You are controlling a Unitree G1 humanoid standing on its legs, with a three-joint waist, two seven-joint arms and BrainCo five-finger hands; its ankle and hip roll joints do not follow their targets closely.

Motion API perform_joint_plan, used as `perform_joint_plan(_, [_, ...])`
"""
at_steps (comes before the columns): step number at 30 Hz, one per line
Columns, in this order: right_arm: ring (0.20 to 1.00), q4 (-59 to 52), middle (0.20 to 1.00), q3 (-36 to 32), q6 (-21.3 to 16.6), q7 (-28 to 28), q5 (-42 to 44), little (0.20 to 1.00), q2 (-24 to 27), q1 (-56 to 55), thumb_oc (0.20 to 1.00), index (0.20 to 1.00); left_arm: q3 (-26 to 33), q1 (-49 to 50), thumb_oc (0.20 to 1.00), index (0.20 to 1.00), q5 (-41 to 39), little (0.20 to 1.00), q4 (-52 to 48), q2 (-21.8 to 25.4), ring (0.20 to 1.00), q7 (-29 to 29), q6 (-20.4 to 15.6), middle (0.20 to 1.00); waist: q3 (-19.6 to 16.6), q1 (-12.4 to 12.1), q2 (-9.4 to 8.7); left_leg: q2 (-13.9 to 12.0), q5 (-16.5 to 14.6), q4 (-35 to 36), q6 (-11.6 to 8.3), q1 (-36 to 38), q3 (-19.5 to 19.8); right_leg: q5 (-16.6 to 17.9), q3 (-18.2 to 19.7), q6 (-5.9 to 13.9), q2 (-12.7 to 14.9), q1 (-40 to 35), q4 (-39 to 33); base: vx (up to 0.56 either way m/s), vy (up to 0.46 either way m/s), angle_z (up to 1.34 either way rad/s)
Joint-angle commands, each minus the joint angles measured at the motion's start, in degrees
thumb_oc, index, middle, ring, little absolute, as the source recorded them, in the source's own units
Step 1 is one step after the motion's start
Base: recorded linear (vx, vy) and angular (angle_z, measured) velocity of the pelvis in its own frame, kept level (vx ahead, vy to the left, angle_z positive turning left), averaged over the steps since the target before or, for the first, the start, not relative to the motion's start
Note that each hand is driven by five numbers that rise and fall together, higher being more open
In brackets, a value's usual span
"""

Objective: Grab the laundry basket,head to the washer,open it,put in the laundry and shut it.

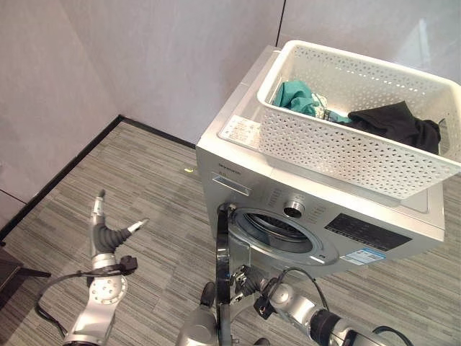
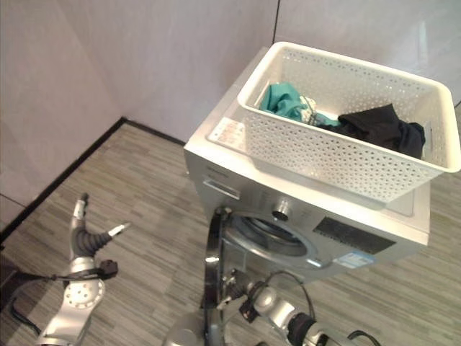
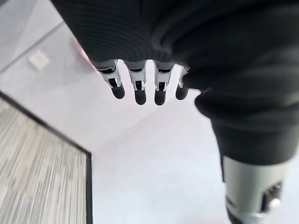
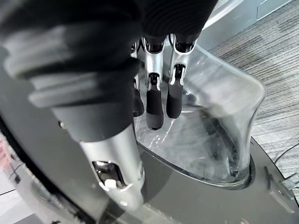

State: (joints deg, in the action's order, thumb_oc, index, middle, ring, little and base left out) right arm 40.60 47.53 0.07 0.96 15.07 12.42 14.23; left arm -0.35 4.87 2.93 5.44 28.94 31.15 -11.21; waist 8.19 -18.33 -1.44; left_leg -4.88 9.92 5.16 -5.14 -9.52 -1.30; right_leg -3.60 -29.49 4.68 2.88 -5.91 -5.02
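You are facing a silver front-loading washer (image 1: 317,216) with smooth metal panels and a round chrome-ringed opening. Its door (image 1: 224,267) is standing open, swung out toward you on its left edge; the door is a dark ring around a domed, clear glass bowl (image 4: 219,130). A white plastic laundry basket (image 1: 346,155), rectangular with perforated lattice walls, is sitting on top of the washer, leaving its front right corner clear. Inside the basket, a crumpled teal garment (image 1: 299,97) is lying at the left and a black garment (image 1: 400,124) at the right.

Your right hand (image 4: 159,100) is reaching against the inner face of the open door, its straight fingers resting with dark tips on the glass bowl and gripping nothing. Your left hand (image 1: 106,229) is hanging over the floor well left of the washer, fingers extended and relaxed, thumb spread apart, holding nothing.

The floor (image 1: 144,194) is grey carpet with fine stripes. Plain pale walls (image 1: 144,58) with a dark baseboard are standing behind the washer. The open door is standing to the left of the drum opening.
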Motion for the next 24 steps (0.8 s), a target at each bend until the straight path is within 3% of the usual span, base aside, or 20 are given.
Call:
perform_joint_plan(1, [1.0,-6.93,1.0,-3.3,-4.29,0.3,2.77,1.0,-3.38,3.81,1.0,1.0,-1.58,-3.3,1.0,1.0,1.19,1.0,-0.23,0.27,1.0,0.24,-2.46,1.0,1.78,0.94,-3.46,2.1,-2.52,-0.38,-0.64,-1.63,-3.78,-8.47,3.84,-1.52,0.67,-5.25,2.16,-0.06,-0.061,0.16])
perform_joint_plan(5, [1.0,-10.23,1.0,-8.12,-4.1,0.59,3.58,1.0,1.33,-0.01,1.0,1.0,-4.52,-2.97,1.0,1.0,-2.5,1.0,-2.18,-2.08,1.0,-3.63,-2.88,1.0,1.8,2.58,-2.68,0.94,-0.95,-0.43,-1.59,-1.88,-3.56,-9.2,3.43,-2.67,-0.45,-5.38,2.27,-0.09,-0.069,0.15])
perform_joint_plan(6, [1.0,-12.12,1.0,-10.39,-4.16,0.82,3.58,1.0,3.9,-1.46,1.0,1.0,-6.44,-2.44,1.0,1.0,-3.65,1.0,-2.85,-2.45,1.0,-6.4,-2.41,1.0,2.4,3.3,-2.05,-0.07,1.57,-0.39,-3.06,-2.65,-3.14,-9.7,3.04,-3.48,-1.42,-5.28,2.37,-0.09,-0.06,0.14])
perform_joint_plan(7, [1.0,-12.25,1.0,-10.47,-4.1,0.81,3.57,1.0,4.04,-1.55,1.0,1.0,-6.52,-2.48,1.0,1.0,-3.68,1.0,-2.84,-2.51,1.0,-6.44,-2.4,1.0,2.39,3.3,-1.94,-0.12,1.66,-0.38,-3.12,-2.69,-3.04,-9.72,2.97,-3.55,-1.5,-5.26,2.37,-0.25,-0.1,0.29])
perform_joint_plan(8, [1.0,-13.73,1.0,-12.62,-4.33,1.16,3.63,1.0,6.36,-1.59,1.0,1.0,-8.32,-2.27,1.0,1.0,-4.51,1.0,-4.05,-2.68,1.0,-8.49,-2.53,1.0,3.45,3.81,-1.04,-1.53,5.83,-0.16,-5.31,-4.59,-1.68,-9.82,2.11,-3.99,-2.32,-4.57,2.59,-0.23,-0.049,0.34])
perform_joint_plan(10, [1.0,-14.53,1.0,-13.67,-4.57,1.34,3.33,1.0,7.62,-0.84,1.0,1.0,-9.35,-2.29,1.0,1.0,-5.37,1.0,-4.33,-3.2,1.0,-9.28,-2.55,1.0,4.84,3.84,-0.47,-2.66,7.86,-0.16,-7.09,-6.3,1.94,-10.09,2.16,-4.4,-2.24,-2.75,3.79,-0.3,-0.031,0.3])
perform_joint_plan(13, [1.0,-15.42,1.0,-13.72,-4.63,1.57,3.24,1.0,8.77,-0.21,1.0,1.0,-10.17,-2.28,1.0,1.0,-5.78,1.0,-4.4,-3.6,1.0,-9.89,-2.82,1.0,5.73,4.18,-0.84,-3.79,6.69,-0.7,-6.26,-3.98,5.28,-9.74,2.88,-4.54,-1.5,-0.55,5.46,-0.15,-0.009,0.09])
perform_joint_plan(14, [1.0,-16.49,1.0,-13.82,-4.58,1.53,3.99,1.0,9.76,-0.86,1.0,1.0,-10.29,-1.84,1.0,1.0,-8.44,1.0,-4.67,-4.28,1.0,-10.7,-2.94,1.0,5.78,5.2,-2.17,-5.68,3.17,-6.81,-4.67,-1.54,5.95,-8.21,2.93,-4.48,-0.31,0.98,5.66,-0.14,-0.006,-0.15])
perform_joint_plan(16, [1.0,-16.59,1.0,-13.79,-4.52,1.53,4.0,1.0,9.8,-0.95,1.0,1.0,-10.26,-1.76,1.0,1.0,-8.5,1.0,-4.71,-4.27,1.0,-10.75,-2.93,1.0,5.74,5.16,-2.14,-5.7,2.73,-7.37,-4.65,-1.73,5.94,-8.24,2.99,-4.46,-0.33,0.95,5.68,-0.06,0.016,-0.64])
perform_joint_plan(17, [1.0,-17.22,1.0,-14.92,-5.0,1.3,5.36,1.0,10.49,-2.53,1.0,1.0,-10.07,-1.05,1.0,1.0,-8.6,1.0,-5.51,-4.03,1.0,-11.55,-3.13,1.0,4.8,6.54,-3.2,-8.14,-0.84,-12.63,-3.35,1.87,4.53,-6.63,3.14,-4.08,0.48,1.92,4.61,-0.08,0.114,-0.45])
perform_joint_plan(19, [1.0,-19.43,1.0,-16.71,-4.68,1.07,6.05,1.0,11.27,-5.97,1.0,1.0,-8.99,0.43,1.0,1.0,-9.03,1.0,-6.4,-3.88,1.0,-11.88,-2.7,1.0,3.22,8.18,-3.16,-8.8,-2.86,-12.04,-2.21,5.5,3.89,-4.66,3.92,-3.32,0.34,2.6,3.61,0.04,0.184,-0.13])
perform_joint_plan(20, [1.0,-21.52,1.0,-18.73,-4.18,-0.18,5.42,1.0,12.97,-9.79,1.0,1.0,-7.63,2.68,1.0,1.0,-9.7,1.0,-7.1,-3.76,1.0,-12.69,-2.35,1.0,1.02,10.21,-2.11,-10.35,-2.96,-8.26,-2.59,9.08,0.75,-4.4,5.54,-3.04,-0.65,2.8,3.51,0.17,0.173,-0.29])
perform_joint_plan(23, [1.0,-22.35,1.0,-20.01,-4.19,-0.37,5.16,1.0,13.72,-11.58,1.0,1.0,-7.71,3.03,1.0,1.0,-9.44,1.0,-7.3,-3.56,1.0,-13.25,-2.13,1.0,0.54,10.64,-1.85,-10.95,-2.0,-7.47,-3.03,9.68,-0.48,-4.28,5.98,-3.14,-0.95,2.85,3.76,0.06,0.077,-0.06])
perform_joint_plan(24, [1.0,-22.54,1.0,-23.11,-4.39,-0.33,5.4,1.0,14.53,-14.48,1.0,1.0,-8.02,2.76,1.0,1.0,-9.11,1.0,-6.88,-3.14,1.0,-14.17,-1.79,1.0,0.18,11.91,-1.69,-11.24,-0.83,-6.76,-3.67,10.63,-1.94,-4.29,6.32,-3.05,-1.25,2.19,3.64,0.04,0.093,0.1])
